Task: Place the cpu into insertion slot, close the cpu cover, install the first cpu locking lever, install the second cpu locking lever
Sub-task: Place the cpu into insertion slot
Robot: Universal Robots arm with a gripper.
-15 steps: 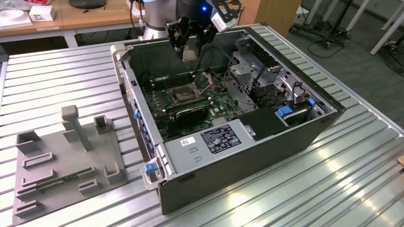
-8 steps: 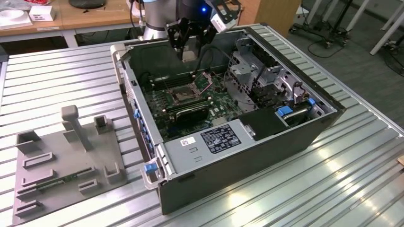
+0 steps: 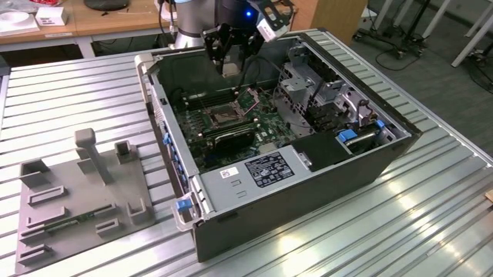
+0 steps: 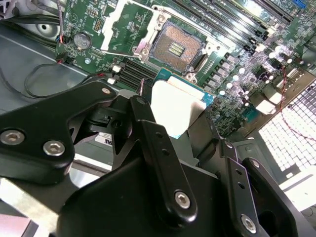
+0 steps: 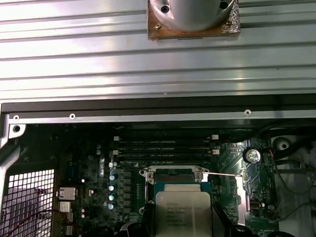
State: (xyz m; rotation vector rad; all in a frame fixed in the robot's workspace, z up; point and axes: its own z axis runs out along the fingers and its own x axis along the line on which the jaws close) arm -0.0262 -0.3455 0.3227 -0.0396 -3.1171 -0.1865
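The chip is held between the two black fingers of the gripper, which are closed onto its edges. It is held up in the air above the green board inside the open computer case. The slot is seen on the board just past the chip, and its dark middle is bare. The case is set on a ribbed metal table. A grey holder is laid well apart from it, at the exterior view's left.
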